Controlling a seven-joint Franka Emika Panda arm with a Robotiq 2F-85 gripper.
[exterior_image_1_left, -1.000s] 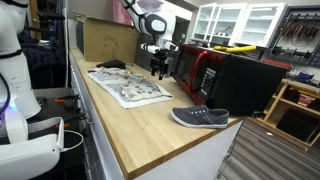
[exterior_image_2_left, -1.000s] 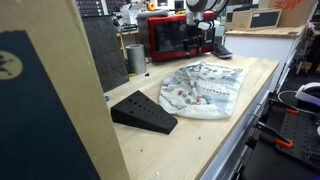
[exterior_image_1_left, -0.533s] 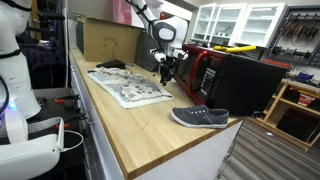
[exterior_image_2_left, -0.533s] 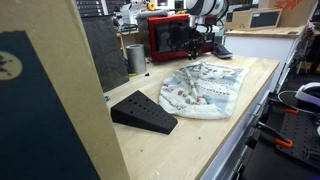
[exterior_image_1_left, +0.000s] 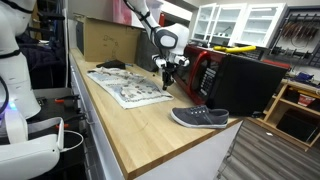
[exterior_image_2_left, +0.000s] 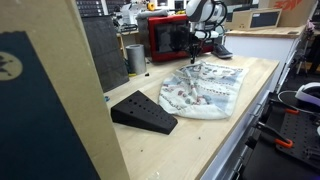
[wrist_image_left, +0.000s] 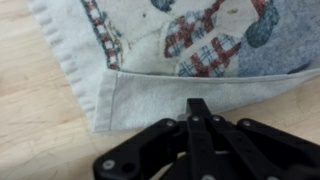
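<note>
1. Change since a second ago: the gripper (exterior_image_1_left: 165, 84) has come down to the cloth's edge by the microwave (exterior_image_1_left: 203, 68). It has also tilted, and its fingers, spread then, have closed.
2. Fingers: in the wrist view the gripper (wrist_image_left: 198, 104) shows both fingers pressed together into one dark bar over the cloth's (wrist_image_left: 200, 40) grey underside. Whether any fabric is caught between them cannot be told.
3. Cloth: a printed patchwork piece lying flat on the wooden table (exterior_image_1_left: 150, 135). In the wrist view its hemmed corner is folded over, and the fold's point lies at 9 o'clock from the fingertips. Bare table (wrist_image_left: 40, 110) fills the frame's 8 o'clock region.
4. In both exterior views the gripper (exterior_image_2_left: 192, 62) hangs at the cloth's (exterior_image_2_left: 205, 90) edge nearest the microwave (exterior_image_2_left: 168, 38). In an exterior view the cloth spreads away from the fingertips towards 8 o'clock.
5. Surroundings: a grey shoe (exterior_image_1_left: 200, 117) lies on the table at 4 o'clock from the gripper, well apart from the cloth. A cardboard box (exterior_image_1_left: 105, 40) stands at 10 o'clock. A black wedge (exterior_image_2_left: 143, 112) rests on the table (exterior_image_2_left: 185, 150) at 8 o'clock from the cloth.
</note>
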